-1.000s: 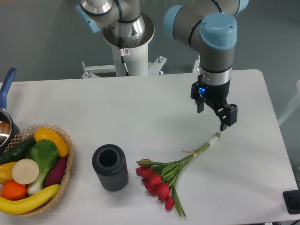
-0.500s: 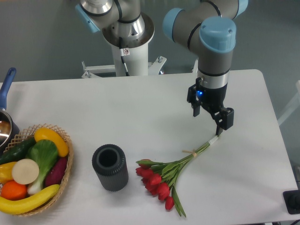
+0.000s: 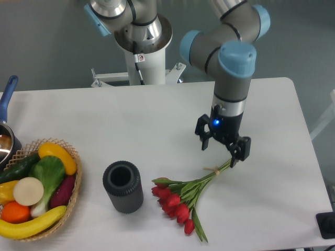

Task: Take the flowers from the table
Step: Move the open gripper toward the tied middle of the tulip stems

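Observation:
The flowers [image 3: 184,197], a bunch of red tulips with long green stems tied by a tan band, lie flat on the white table [image 3: 104,120] at the front right, heads toward the lower left and stems running up to the right. My gripper [image 3: 220,151] hangs open well above the upper end of the stems, one finger to the left of them and the other finger right over the stem tips. Nothing is held between the fingers.
A dark ribbed cylinder [image 3: 122,186] stands left of the tulip heads. A wicker basket [image 3: 73,183] with fruit and vegetables sits at the front left, and a pot with a blue handle [image 3: 7,99] is at the left edge. The robot base [image 3: 142,47] stands behind the table.
The gripper has moved left and down toward the stems, from above the stem tips to high above the upper stems. The flowers have not moved.

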Tool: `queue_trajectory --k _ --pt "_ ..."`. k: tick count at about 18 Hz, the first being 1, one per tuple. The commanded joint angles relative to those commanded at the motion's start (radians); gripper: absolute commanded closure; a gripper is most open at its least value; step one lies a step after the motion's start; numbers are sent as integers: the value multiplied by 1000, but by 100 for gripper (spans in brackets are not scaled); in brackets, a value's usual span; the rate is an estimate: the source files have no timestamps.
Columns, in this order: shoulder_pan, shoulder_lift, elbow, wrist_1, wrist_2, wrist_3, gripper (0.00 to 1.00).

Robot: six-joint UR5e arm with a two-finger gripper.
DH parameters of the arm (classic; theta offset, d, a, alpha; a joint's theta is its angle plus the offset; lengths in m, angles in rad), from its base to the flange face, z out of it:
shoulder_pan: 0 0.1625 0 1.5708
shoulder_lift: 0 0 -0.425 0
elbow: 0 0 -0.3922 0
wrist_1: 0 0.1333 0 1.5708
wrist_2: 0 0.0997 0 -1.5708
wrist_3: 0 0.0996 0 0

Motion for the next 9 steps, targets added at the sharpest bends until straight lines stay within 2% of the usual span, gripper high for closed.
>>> queue_trajectory --k 3,7,9 --pt "-17 -43 -9 32 11 -4 0" --pt "-23 -94 11 19 28 2 0" --pt "-23 -103 0 2 67 6 0"
